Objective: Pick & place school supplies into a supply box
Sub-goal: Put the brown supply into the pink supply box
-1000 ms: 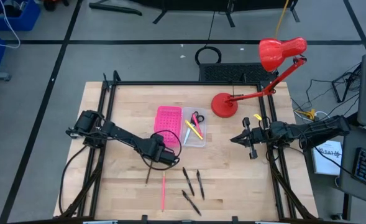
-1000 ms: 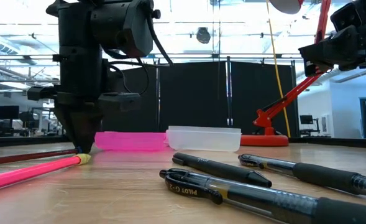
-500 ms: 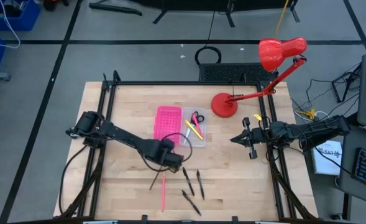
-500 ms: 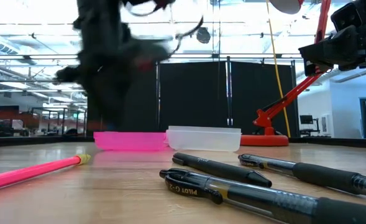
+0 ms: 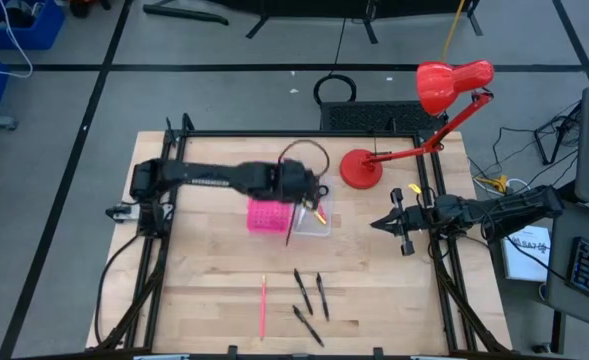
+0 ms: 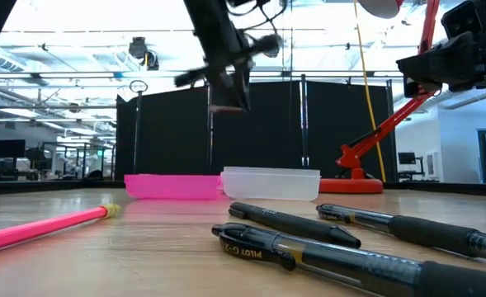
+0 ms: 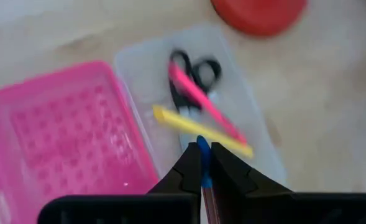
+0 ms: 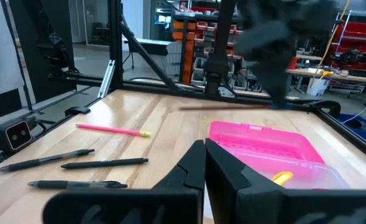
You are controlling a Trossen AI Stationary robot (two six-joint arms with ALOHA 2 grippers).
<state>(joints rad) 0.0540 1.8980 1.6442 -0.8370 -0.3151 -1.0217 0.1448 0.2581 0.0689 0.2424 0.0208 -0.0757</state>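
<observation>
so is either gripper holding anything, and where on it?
Left gripper pinches a thin pencil near its blue end, above the supply box. Right gripper holds nothing.

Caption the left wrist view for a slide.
Left gripper holds a blue-tipped pencil above the supply box containing scissors, pink pen, yellow pen.

The right gripper [image 8: 204,163] shows its two dark fingers [image 8: 189,171] pressed together at the tips, raised over the light wooden table [image 8: 139,124]. A pink pencil with a yellow end [image 8: 113,129] lies apart from three dark pens [image 8: 105,163] grouped on the table. The bright pink perforated plastic rectangle [image 8: 263,142] sits alongside the translucent whitish plastic tray [image 8: 297,174], in which a yellow item [image 8: 283,178] shows, and the left arm [image 8: 269,43] hangs blurred above them, carrying a thin dark-red pencil [image 8: 232,107] level.
</observation>
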